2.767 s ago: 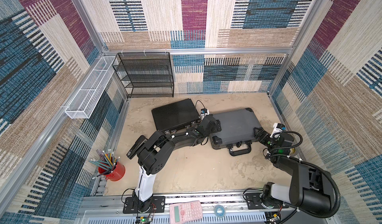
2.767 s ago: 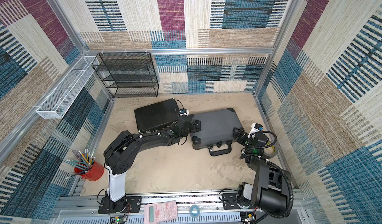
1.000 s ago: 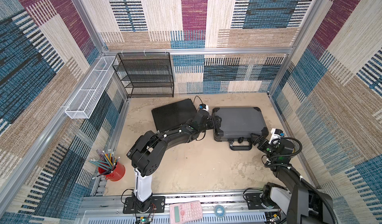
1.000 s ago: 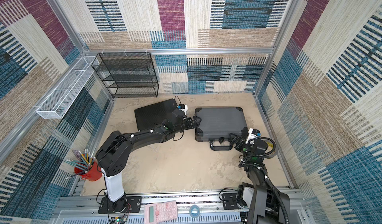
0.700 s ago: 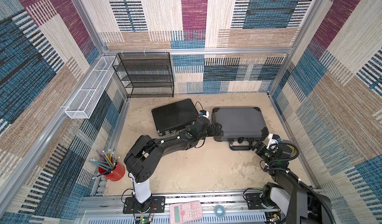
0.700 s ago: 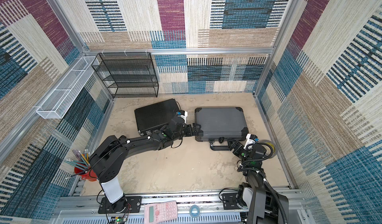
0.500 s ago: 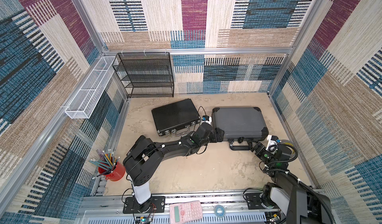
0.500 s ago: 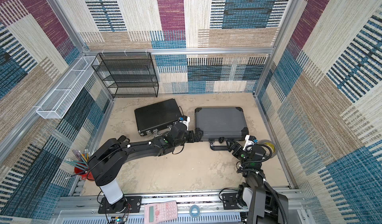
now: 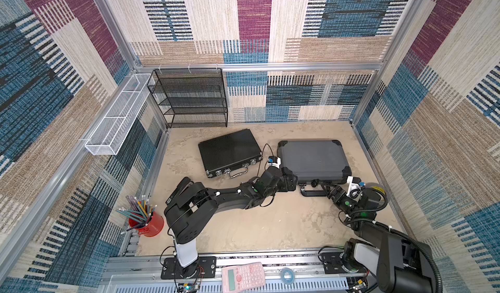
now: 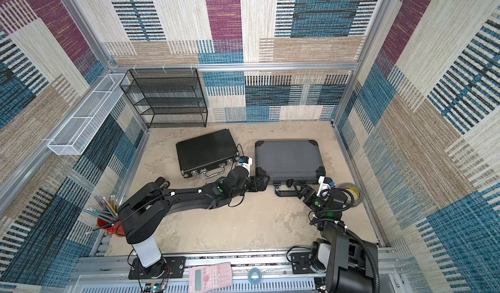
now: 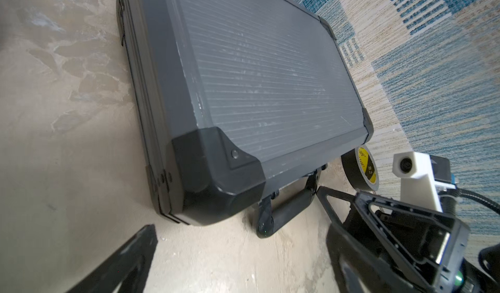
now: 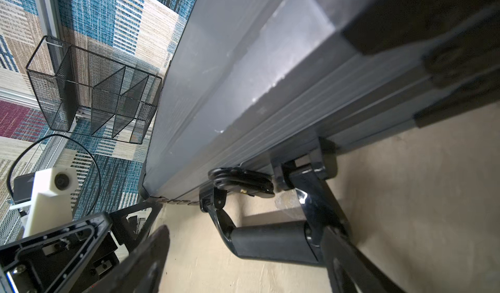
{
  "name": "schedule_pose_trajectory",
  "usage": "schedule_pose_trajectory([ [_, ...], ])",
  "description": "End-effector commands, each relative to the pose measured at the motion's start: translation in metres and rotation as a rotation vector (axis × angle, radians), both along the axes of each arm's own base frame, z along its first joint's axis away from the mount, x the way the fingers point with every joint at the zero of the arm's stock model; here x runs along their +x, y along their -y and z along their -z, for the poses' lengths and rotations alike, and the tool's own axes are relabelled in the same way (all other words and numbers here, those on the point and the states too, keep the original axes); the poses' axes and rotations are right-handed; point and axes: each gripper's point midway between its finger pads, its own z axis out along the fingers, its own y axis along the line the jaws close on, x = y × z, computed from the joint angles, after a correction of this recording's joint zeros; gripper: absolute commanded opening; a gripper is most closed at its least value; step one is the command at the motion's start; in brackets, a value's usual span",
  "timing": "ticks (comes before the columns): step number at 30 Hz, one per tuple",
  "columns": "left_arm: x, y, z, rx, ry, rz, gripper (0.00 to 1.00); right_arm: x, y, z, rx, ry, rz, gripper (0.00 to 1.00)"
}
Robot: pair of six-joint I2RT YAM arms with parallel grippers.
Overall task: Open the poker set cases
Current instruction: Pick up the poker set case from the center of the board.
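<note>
The two poker set cases lie shut on the sandy floor in both top views. The slim black ribbed case (image 9: pixel 230 151) (image 10: pixel 207 149) is on the left. The bulkier grey case (image 9: pixel 311 157) (image 10: pixel 288 157) (image 11: pixel 257 75) is on the right, with its thick handle (image 9: pixel 311 191) (image 12: pixel 273 241) towards me. My left gripper (image 9: pixel 290 182) (image 11: pixel 238 251) is open over bare floor, just off the grey case's front left corner. My right gripper (image 9: pixel 328 191) (image 12: pixel 246 251) is open with its jaws straddling that handle, below a black latch (image 12: pixel 240 182).
A black wire shelf (image 9: pixel 189 97) stands at the back left and a white wire basket (image 9: pixel 119 116) hangs on the left wall. A red cup of pencils (image 9: pixel 146 222) is front left. A tape roll (image 9: pixel 376 190) (image 11: pixel 362 170) lies by the right wall. A pink calculator (image 9: pixel 243 275) rests on the front rail.
The grey case has swung from skewed to square with the back wall. My left gripper has pulled out from between the cases to the grey case's front corner. My right gripper has moved in around the handle.
</note>
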Motion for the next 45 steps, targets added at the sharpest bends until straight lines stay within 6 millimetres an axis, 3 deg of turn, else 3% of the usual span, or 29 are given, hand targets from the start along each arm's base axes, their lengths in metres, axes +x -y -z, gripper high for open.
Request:
schedule_pose_trajectory([
  [1, 0.001, 0.005, -0.005, -0.041, -0.014, -0.011, 1.00, 0.004, 0.012, 0.002, -0.063, -0.014, 0.054, 0.97],
  [6, -0.001, 0.010, -0.002, -0.050, -0.028, -0.002, 1.00, 0.007, 0.020, -0.001, -0.079, -0.012, 0.108, 0.99],
  [15, 0.002, 0.019, -0.001, -0.076, -0.032, 0.005, 1.00, 0.006, 0.004, 0.005, -0.005, -0.006, 0.015, 0.98],
  [21, 0.017, 0.028, 0.003, -0.120, -0.070, 0.016, 1.00, 0.002, -0.006, -0.003, 0.038, 0.028, -0.033, 0.96],
  [28, 0.039, 0.021, 0.004, -0.139, -0.075, -0.002, 0.99, -0.007, -0.015, -0.006, 0.081, 0.032, -0.065, 0.94],
  [34, 0.046, 0.016, 0.001, -0.128, -0.061, -0.012, 0.99, -0.007, -0.015, -0.005, 0.091, 0.022, -0.065, 0.94],
  [38, 0.040, 0.015, 0.002, -0.140, -0.082, -0.003, 0.99, -0.005, -0.013, -0.005, 0.089, 0.018, -0.056, 0.94],
  [45, 0.005, 0.026, 0.016, -0.231, -0.155, 0.005, 0.95, -0.003, -0.016, -0.007, 0.107, 0.026, -0.072, 0.93],
])
